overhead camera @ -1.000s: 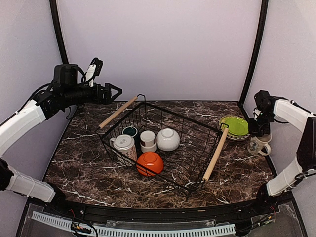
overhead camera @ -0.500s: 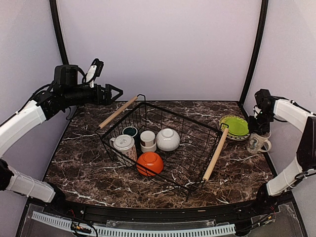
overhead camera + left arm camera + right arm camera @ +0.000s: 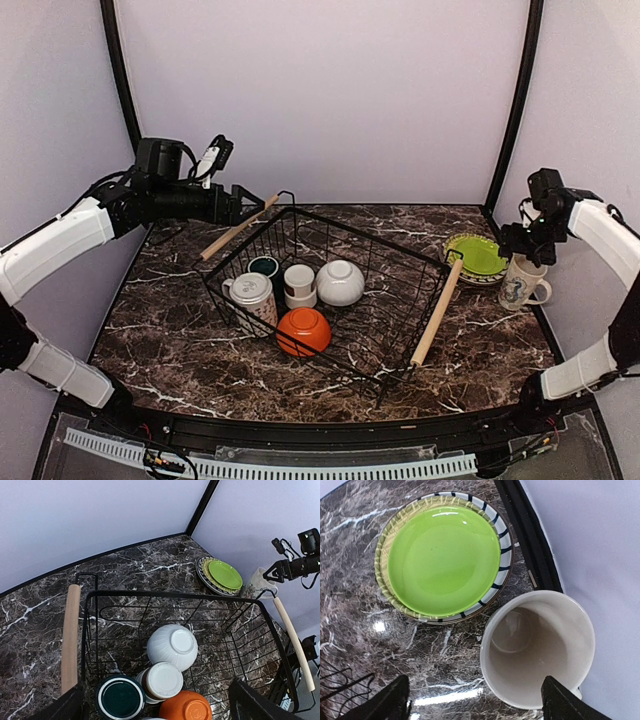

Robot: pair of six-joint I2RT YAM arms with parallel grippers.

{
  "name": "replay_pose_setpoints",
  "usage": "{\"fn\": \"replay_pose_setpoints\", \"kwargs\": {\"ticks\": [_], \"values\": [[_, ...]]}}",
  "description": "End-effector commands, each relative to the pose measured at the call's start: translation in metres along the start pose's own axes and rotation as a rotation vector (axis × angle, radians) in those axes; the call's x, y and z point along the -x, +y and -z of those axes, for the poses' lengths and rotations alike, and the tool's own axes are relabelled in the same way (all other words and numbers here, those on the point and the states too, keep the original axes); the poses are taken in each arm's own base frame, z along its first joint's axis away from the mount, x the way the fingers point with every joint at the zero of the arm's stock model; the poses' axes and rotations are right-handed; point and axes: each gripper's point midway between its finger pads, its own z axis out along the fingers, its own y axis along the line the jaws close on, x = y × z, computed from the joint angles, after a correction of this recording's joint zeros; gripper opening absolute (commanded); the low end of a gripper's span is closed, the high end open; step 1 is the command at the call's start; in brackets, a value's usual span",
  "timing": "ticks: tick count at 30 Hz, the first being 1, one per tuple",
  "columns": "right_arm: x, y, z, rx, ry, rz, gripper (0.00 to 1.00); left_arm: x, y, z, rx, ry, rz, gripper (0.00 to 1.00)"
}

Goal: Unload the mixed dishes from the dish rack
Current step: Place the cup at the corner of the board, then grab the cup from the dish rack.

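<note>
The dish rack (image 3: pixel 400 300), a black wire basket with wooden handles, sits mid-table. It holds a patterned mug (image 3: pixel 252 295), a dark green cup (image 3: pixel 264 266), a small white cup (image 3: pixel 299 283), an upturned white bowl (image 3: pixel 341 282) and an upturned orange bowl (image 3: pixel 304 330). My left gripper (image 3: pixel 250 205) hovers open above the rack's far-left corner, looking down on the white bowl (image 3: pixel 172 646) and white cup (image 3: pixel 162 681). My right gripper (image 3: pixel 517 243) is open just above a white mug (image 3: pixel 537 647), which stands upright beside the lime-green plate (image 3: pixel 444 560).
The green plate tops a stack with a woven yellow and a striped plate (image 3: pixel 475 256) at the right edge. The black frame post (image 3: pixel 525 535) and wall stand right behind the mug. The rack's right handle (image 3: pixel 437 312) runs diagonally near the plates.
My right gripper has opened, let go of the white mug and risen slightly; the mug stands on the table. My left arm has moved right, toward the rack.
</note>
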Motion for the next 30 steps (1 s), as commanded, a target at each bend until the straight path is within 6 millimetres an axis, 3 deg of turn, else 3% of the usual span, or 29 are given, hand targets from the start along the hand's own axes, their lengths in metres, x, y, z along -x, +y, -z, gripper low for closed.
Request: {"fn": "replay_pose_setpoints", "kwargs": {"ticks": [1, 5, 12, 14, 17, 22, 30], "values": [[0.018, 0.007, 0.031, 0.032, -0.080, 0.029, 0.97, -0.009, -0.016, -0.005, 0.005, 0.076, -0.072, 0.95], [0.028, 0.016, 0.053, 0.069, -0.152, 0.046, 0.99, -0.023, -0.021, -0.013, 0.064, 0.146, -0.146, 0.95], [0.051, 0.018, 0.108, 0.162, -0.465, -0.062, 0.99, -0.051, -0.020, -0.021, 0.149, 0.263, -0.208, 0.95], [0.053, 0.027, 0.132, 0.244, -0.570, -0.032, 0.99, -0.062, -0.017, -0.019, 0.171, 0.309, -0.201, 0.95], [0.047, 0.051, 0.152, 0.398, -0.631, 0.045, 0.99, -0.078, -0.012, -0.014, 0.195, 0.386, -0.202, 0.95], [0.042, 0.065, 0.152, 0.483, -0.612, 0.063, 0.99, -0.108, 0.001, -0.003, 0.268, 0.545, -0.211, 0.96], [0.034, 0.071, 0.144, 0.515, -0.572, 0.082, 0.99, -0.146, -0.009, -0.009, 0.232, 0.757, -0.250, 0.96]]}}
